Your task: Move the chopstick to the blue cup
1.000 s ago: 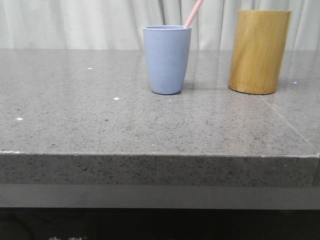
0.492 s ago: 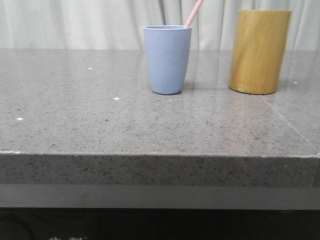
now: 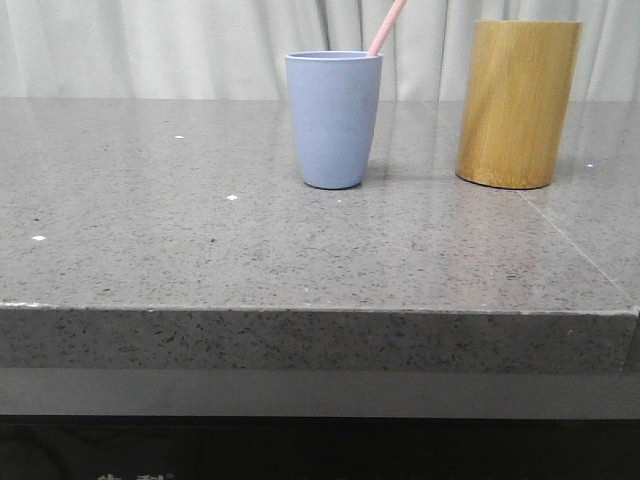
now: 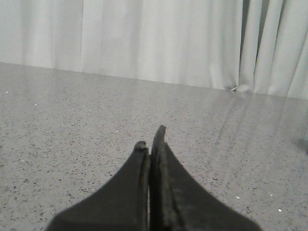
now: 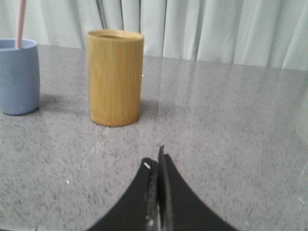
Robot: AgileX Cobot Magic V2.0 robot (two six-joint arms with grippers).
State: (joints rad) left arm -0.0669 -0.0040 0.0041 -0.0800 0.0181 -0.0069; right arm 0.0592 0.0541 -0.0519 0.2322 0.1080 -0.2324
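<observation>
On the grey speckled table the blue cup stood upright toward the far side, a little right of the middle as the front camera saw it. A pale pink chopstick rose out of its mouth, leaning toward the right and running past the top of that view, so its upper end could not be seen; whether one stick or more stood in the cup could not be told. Near the cup on its right, but not touching it, stood a taller yellow-brown bamboo holder, also upright, and nothing could be seen projecting above its rim. Pale curtains hung behind the table. Neither arm appeared in the front view. From the right wrist camera, the right claw had its two dark fingers pressed together with nothing between them, held over bare table well apart from the holder; the cup showed beyond the holder at the edge of that picture, with the pink stick in it. From the left wrist camera, the left claw was likewise closed tight and empty, above open table with only the curtain ahead of it.
</observation>
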